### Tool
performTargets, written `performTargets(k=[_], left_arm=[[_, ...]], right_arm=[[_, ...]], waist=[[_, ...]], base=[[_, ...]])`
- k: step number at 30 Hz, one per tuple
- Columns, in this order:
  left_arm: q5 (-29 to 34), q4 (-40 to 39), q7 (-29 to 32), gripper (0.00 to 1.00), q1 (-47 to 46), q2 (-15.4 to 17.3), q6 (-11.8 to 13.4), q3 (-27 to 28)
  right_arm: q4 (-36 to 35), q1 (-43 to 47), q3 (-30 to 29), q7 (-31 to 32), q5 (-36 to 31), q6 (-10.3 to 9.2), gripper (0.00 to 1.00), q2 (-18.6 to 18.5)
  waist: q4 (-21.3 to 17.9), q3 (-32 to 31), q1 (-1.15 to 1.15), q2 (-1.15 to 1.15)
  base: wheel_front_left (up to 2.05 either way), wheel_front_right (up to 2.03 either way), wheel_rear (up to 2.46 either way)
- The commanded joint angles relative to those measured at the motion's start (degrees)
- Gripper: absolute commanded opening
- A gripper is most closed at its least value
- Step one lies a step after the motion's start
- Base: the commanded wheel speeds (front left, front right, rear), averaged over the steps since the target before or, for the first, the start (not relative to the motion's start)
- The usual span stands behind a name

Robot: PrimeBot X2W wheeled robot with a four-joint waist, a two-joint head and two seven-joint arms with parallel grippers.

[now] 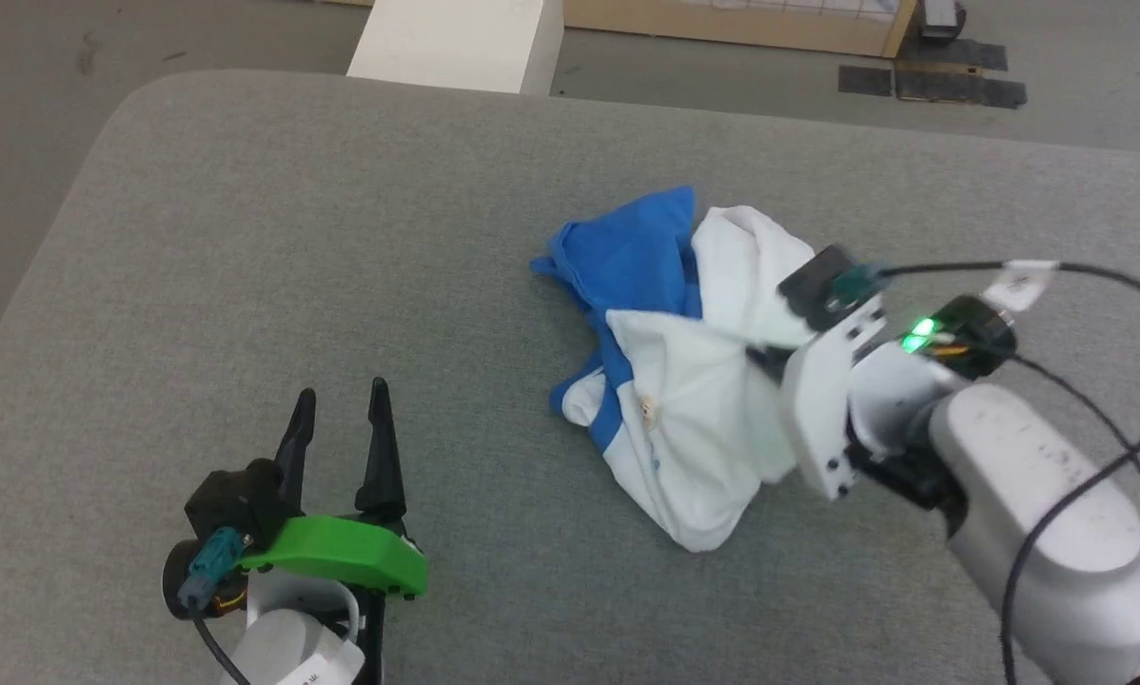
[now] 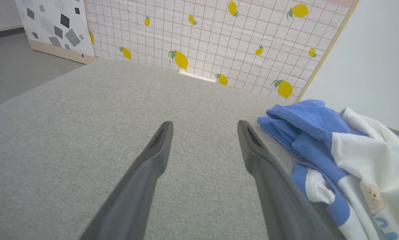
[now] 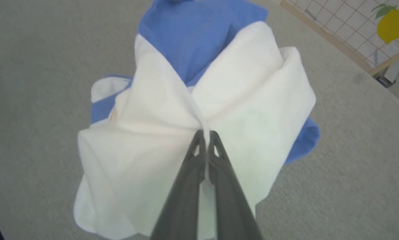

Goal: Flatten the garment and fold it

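The garment lies crumpled in a heap on the grey table, white cloth in front and blue cloth behind. My right gripper is shut on a pinched fold of the white cloth, which rises in a ridge to the fingertips. In the head view that gripper sits over the heap's right side. My left gripper stands open at the lower left, well apart from the garment. The left wrist view has the garment to the right of the open fingers, with a small bear print.
The grey padded table spreads wide to the left and front of the heap. A white block stands beyond the far edge. A lemon-patterned panel stands behind the table. My right arm's cable loops over the table's right side.
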Motion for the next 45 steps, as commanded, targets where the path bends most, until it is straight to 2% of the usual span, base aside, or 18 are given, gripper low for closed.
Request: performTargets(k=[1, 6, 10, 14, 17, 20, 21, 22, 29, 34, 37, 38, 40, 42, 45], left_arm=[[0.9, 0.0, -0.3, 1.00, -0.2, -0.1, -0.4, 0.4], [1.0, 0.2, -0.3, 1.00, 0.6, -0.2, -0.9, 1.0], [1.0, 0.6, -0.3, 1.00, 1.0, -0.4, -1.3, 0.9], [0.8, 1.3, -0.3, 1.00, 1.4, -0.6, -1.7, 0.8], [0.4, 1.9, -0.3, 1.00, 1.7, -0.6, -2.0, 0.7], [0.1, 2.3, -0.3, 1.00, 2.2, -0.5, -2.1, 0.8], [-0.1, 2.4, -0.3, 1.00, 2.4, -0.4, -2.0, 0.9], [-0.2, 2.5, -0.3, 1.00, 2.5, -0.3, -2.0, 1.0], [-1.8, 2.5, 0.8, 1.00, 2.2, -0.7, -2.6, 0.4], [-3.0, 2.7, 5.3, 1.00, -0.6, -1.4, -4.6, -2.9], [-3.7, 5.1, 13.5, 1.00, -4.8, -1.9, -6.0, -6.8], [-3.8, 9.0, 23.9, 1.00, -10.0, -2.3, -6.6, -10.8], [-2.7, 12.5, 31.3, 1.00, -14.3, -2.5, -6.4, -14.0], [-2.0, 15.5, 35.9, 1.00, -17.7, -2.7, -6.0, -15.9], [-1.0, 19.1, 39.0, 1.00, -21.9, -2.9, -6.1, -18.3]], right_arm=[[-0.5, -0.2, -2.5, -2.0, 0.2, -0.09, 0.00, -0.1], [-2.5, 4.7, -18.0, -7.6, -1.9, -0.09, 0.00, -0.6], [-5.0, 13.0, -32.7, -7.4, -5.9, -0.09, 0.00, 0.1], [-7.9, 24.5, -45.3, -3.9, -10.4, -0.09, 0.00, 3.9], [-8.9, 32.7, -51.7, -0.3, -13.4, -0.09, 0.00, 9.3], [-10.0, 36.9, -53.1, 0.3, -14.0, -0.09, 0.00, 12.9], [-10.6, 37.4, -53.0, -1.0, -13.7, -0.09, 0.34, 13.6], [-11.2, 37.6, -52.8, -2.3, -13.4, -0.09, 1.00, 14.0], [-16.0, 35.3, -55.0, -14.1, -11.1, -0.09, 1.00, 15.2], [-17.9, 34.4, -55.5, -15.6, -12.5, -0.09, 1.00, 15.3], [-18.5, 34.3, -55.2, -15.0, -12.5, -0.09, 1.00, 15.3], [-18.6, 34.2, -54.6, -14.4, -12.2, -0.09, 1.00, 15.3], [-18.5, 33.9, -53.9, -14.1, -11.9, -0.09, 1.00, 15.3], [-18.6, 33.6, -53.3, -14.0, -11.6, -0.09, 1.00, 15.3], [-18.1, 33.2, -53.0, -13.6, -11.0, -0.09, 1.00, 15.3]], waist=[[-2.6, -2.5, 0.00, 0.00], [-5.3, -5.1, 0.00, 0.00], [-6.3, -6.1, 0.00, 0.00], [-6.6, -6.7, 0.00, 0.00], [-6.8, -7.1, 0.00, 0.00], [-7.2, -7.3, 0.00, 0.00], [-7.5, -7.4, 0.00, 0.00], [-7.7, -7.5, 0.00, 0.00], [-9.4, -8.0, 0.00, 0.00], [-10.1, -7.8, 0.00, 0.00], [-10.3, -7.0, 0.00, 0.00], [-10.5, -5.7, 0.00, 0.00], [-10.9, -4.4, 0.00, 0.00], [-11.5, -3.4, 0.00, 0.00], [-12.5, -1.7, 0.00, 0.00]], base=[[0.00, 0.00, 0.00], [0.00, 0.00, 0.00], [0.00, 0.00, 0.00], [0.00, 0.00, 0.00], [0.00, 0.00, 0.00], [0.00, 0.00, 0.00], [0.00, 0.00, 0.00], [0.00, 0.00, 0.00], [0.00, 0.00, 0.00], [0.00, 0.00, 0.00], [0.00, 0.00, 0.00], [0.00, 0.00, 0.00], [0.00, 0.00, 0.00], [0.00, 0.00, 0.00], [0.00, 0.00, 0.00]])
